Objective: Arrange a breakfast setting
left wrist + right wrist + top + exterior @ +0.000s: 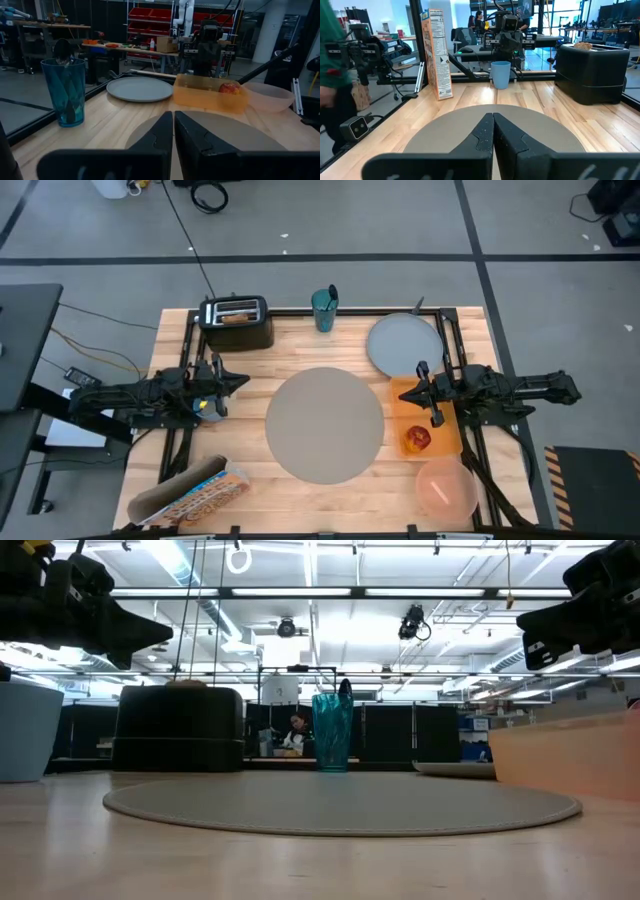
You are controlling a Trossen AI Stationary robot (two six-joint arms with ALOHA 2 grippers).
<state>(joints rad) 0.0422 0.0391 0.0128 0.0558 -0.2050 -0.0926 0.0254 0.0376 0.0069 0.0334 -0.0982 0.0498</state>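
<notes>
The round grey-beige placemat (325, 425) lies at the table's centre. At the far right lies the grey plate (404, 345). The red apple (417, 438) rests in the orange tray (432, 412), and the pink bowl (445, 487) stands at the near right. A teal tumbler (323, 310) holds the spoon (62, 50). Toast (235, 317) sticks up from the black toaster (237, 325). The light-blue cup (500, 74) stands under my left arm. Near the left corner stands the cereal box (436, 52). My left gripper (240, 383) and right gripper (408, 392) hover shut and level, either side of the placemat.
Black frame rails (180, 360) run along the table's left and right sides beneath both arms. People show in the room beyond the table (327, 60). Bare wood lies between the placemat and the table's near edge (330, 505).
</notes>
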